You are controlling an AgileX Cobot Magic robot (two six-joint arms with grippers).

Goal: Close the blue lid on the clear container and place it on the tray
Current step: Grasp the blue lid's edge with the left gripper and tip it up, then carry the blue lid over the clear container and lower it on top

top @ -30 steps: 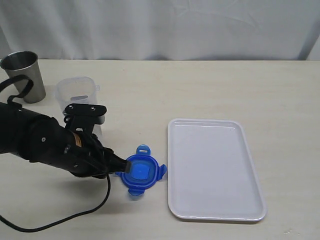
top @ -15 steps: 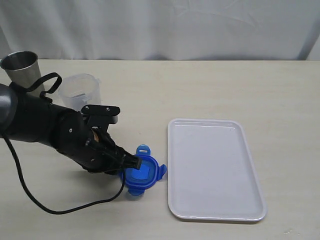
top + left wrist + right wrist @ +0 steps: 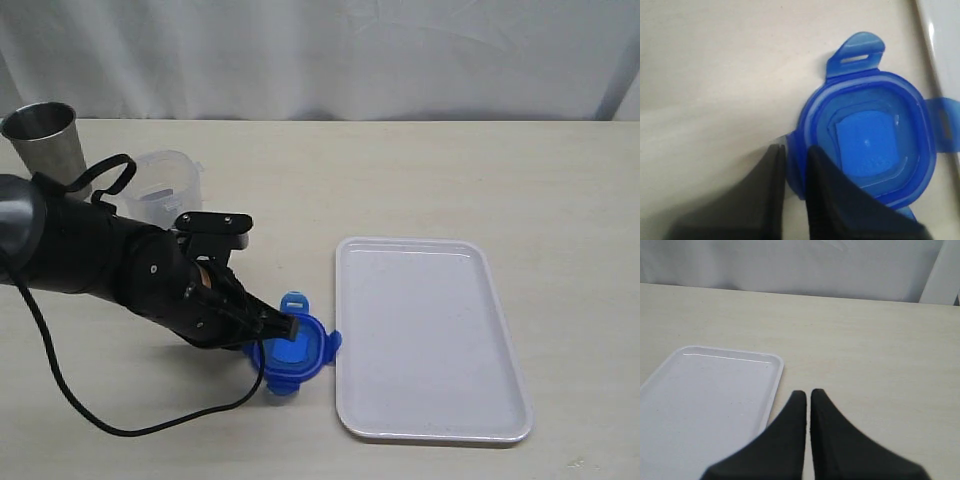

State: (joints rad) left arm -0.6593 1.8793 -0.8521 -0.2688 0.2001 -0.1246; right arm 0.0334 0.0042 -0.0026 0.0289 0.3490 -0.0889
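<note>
The blue lid [image 3: 293, 352] lies low over the table, just left of the tray [image 3: 430, 400], with one flap reaching the tray's rim. My left gripper [image 3: 288, 327] is closing on the lid's left rim. In the left wrist view the lid [image 3: 870, 135] has its edge flap between my two fingers [image 3: 775, 165], not yet pinched. The clear container [image 3: 165, 186] stands open at the back left, partly hidden behind my left arm. My right gripper [image 3: 807, 392] is shut and holds nothing, over bare table beside the tray's corner [image 3: 705, 400]. It does not show in the exterior view.
A grey steel cup [image 3: 45, 135] stands at the far left behind the clear container. My left arm's black cable [image 3: 150, 428] loops over the table near the front edge. A white curtain backs the table.
My left arm has swung right and forward, and its fingers are still closing on the lid's rim. The lid has shifted slightly right, toward the tray.
</note>
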